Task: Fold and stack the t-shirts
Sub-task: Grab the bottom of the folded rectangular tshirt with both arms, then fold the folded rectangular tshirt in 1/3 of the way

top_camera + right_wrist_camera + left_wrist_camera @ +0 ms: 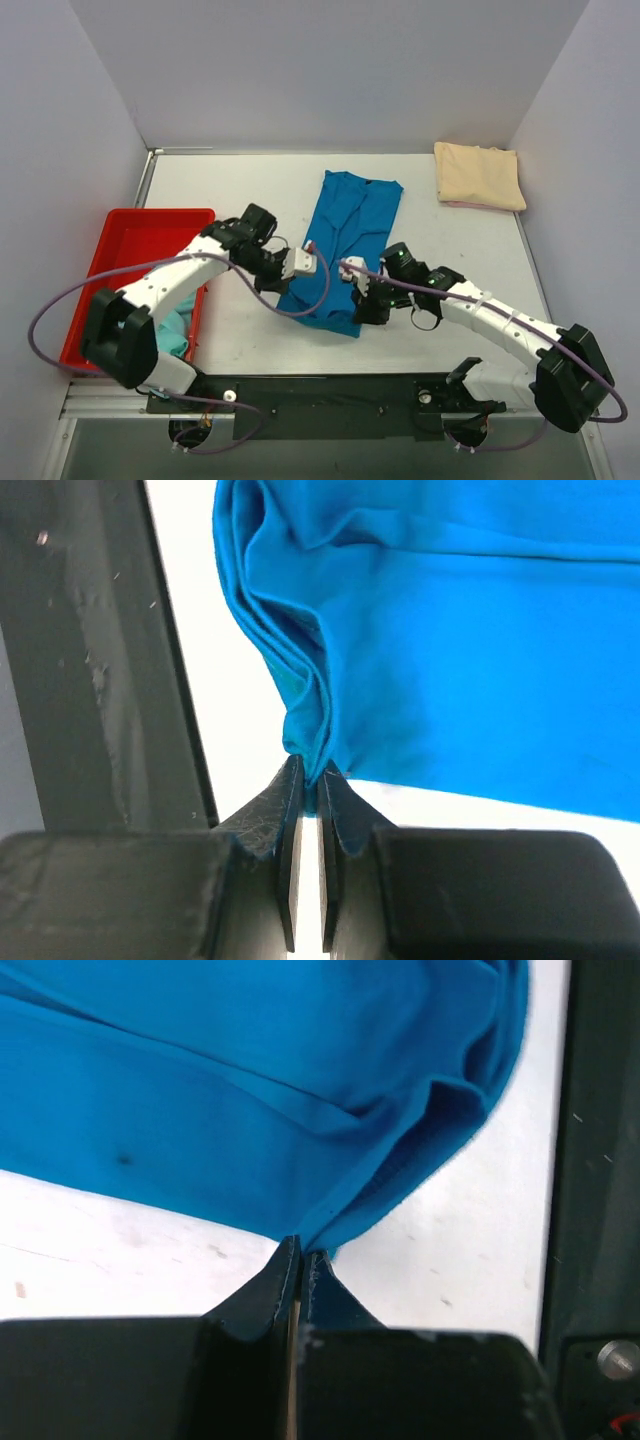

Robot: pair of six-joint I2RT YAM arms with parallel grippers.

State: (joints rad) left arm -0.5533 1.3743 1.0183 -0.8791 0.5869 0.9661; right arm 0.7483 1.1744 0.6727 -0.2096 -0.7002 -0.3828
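The deep blue t-shirt lies folded lengthwise in the middle of the table, with its near end bunched. My left gripper is shut on its near left edge; the left wrist view shows the fingertips pinching a fold of blue cloth. My right gripper is shut on its near right corner; the right wrist view shows the tips pinching gathered blue cloth. The cream-beige shirt lies folded at the back right. The teal shirt lies crumpled in the red tray.
The red tray stands along the table's left side, under the left arm. Grey walls close in the table on three sides. A black rail runs along the near edge, close to both grippers.
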